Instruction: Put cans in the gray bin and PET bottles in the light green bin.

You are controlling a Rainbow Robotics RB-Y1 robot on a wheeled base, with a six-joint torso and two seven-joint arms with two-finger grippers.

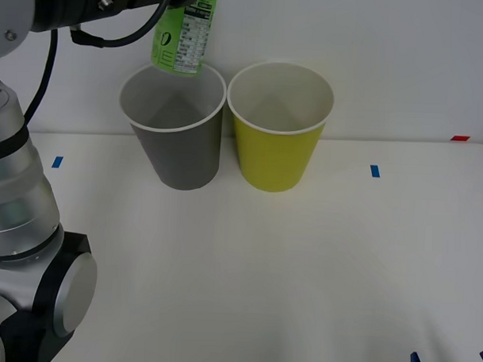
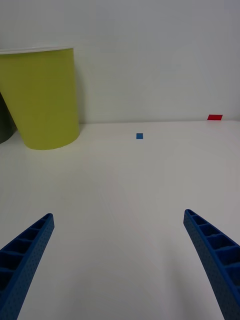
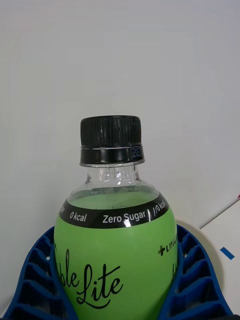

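Front view has the PET bottle (image 1: 185, 38) hanging in the air directly over the gray bin (image 1: 179, 151), its lower end level with that bin's white rim on the far side and tilted slightly. That is the wrong container for it: the light green bin (image 1: 278, 150) stands just beside the gray bin, on the gray bin's right, their rims almost touching. Both bins look empty inside.

In the left wrist view the left gripper (image 3: 117, 285) has its blue ribbed fingers (image 3: 40, 280) closed around the bottle's green-labelled body, below the black cap (image 3: 111, 140); the hold looks snug on both sides.

The right gripper (image 2: 120, 265) rests low over the table (image 1: 302, 270), well to the right of the gray bin and nearer the robot, its jaws spread wide and holding nothing; it appears idle.

The step in hand seems to be carrying the bottle to a drop. As I judge it, the next move calls for shifting the bottle rightward past the gray bin's rim until it is centred over the light green bin, then releasing; letting go here would sort it wrongly.
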